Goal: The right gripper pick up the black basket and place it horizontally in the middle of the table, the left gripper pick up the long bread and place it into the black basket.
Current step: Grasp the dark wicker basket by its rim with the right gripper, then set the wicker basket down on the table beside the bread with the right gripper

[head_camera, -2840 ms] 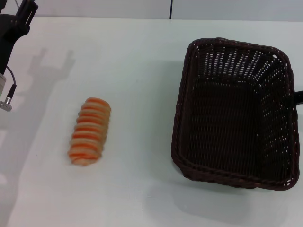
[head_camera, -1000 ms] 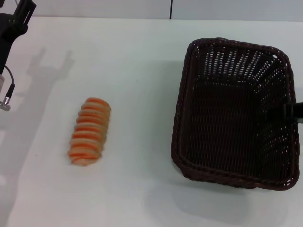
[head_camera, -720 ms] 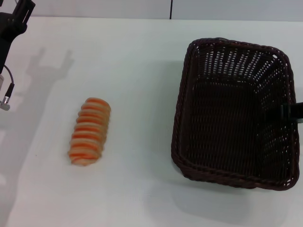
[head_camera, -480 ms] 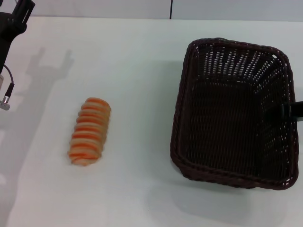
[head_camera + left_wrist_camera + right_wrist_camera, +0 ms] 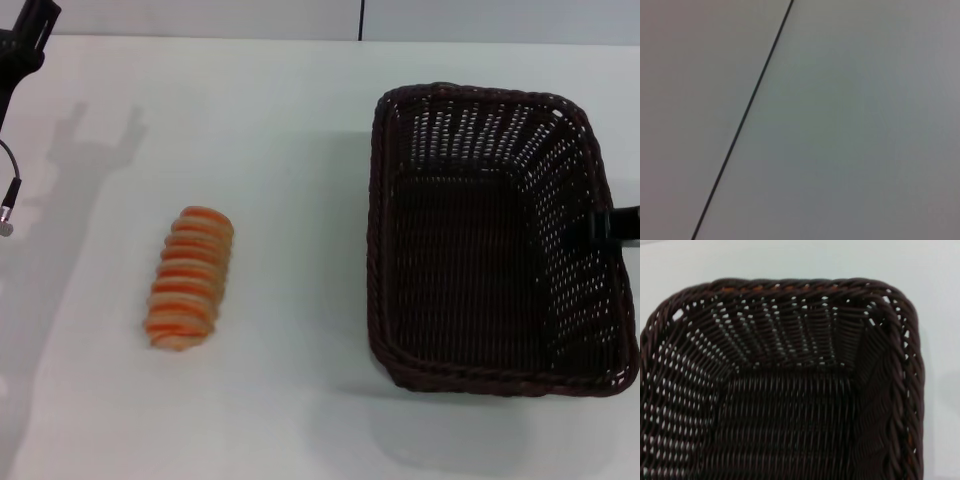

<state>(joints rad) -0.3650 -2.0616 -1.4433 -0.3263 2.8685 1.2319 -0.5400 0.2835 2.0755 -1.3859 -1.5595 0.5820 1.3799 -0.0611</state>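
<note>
The black basket (image 5: pixel 470 96) is at the right of the white table (image 5: pixel 290 150), its long side running away from me, with a shadow below its near edge. My right gripper (image 5: pixel 606 228) reaches in from the right edge and is shut on the basket's right wall, one finger inside. The right wrist view is filled by the basket's empty inside (image 5: pixel 790 390). The long bread (image 5: pixel 188 277), striped orange and cream, lies on the table at the left, far from the basket. My left gripper (image 5: pixel 28 25) is up at the far left corner, away from the bread; its shadow shows two separate prongs.
A thin cable with a plug (image 5: pixel 8 215) hangs at the left edge. A dark seam (image 5: pixel 361 20) runs across the wall behind the table; the left wrist view shows only a pale surface with a dark line (image 5: pixel 740 125). Bare tabletop lies between bread and basket.
The basket has turned and shifted in my right gripper's hold; its sides now run squarer to the table. The left arm has drawn slightly up and out of view. The bread has not moved.
</note>
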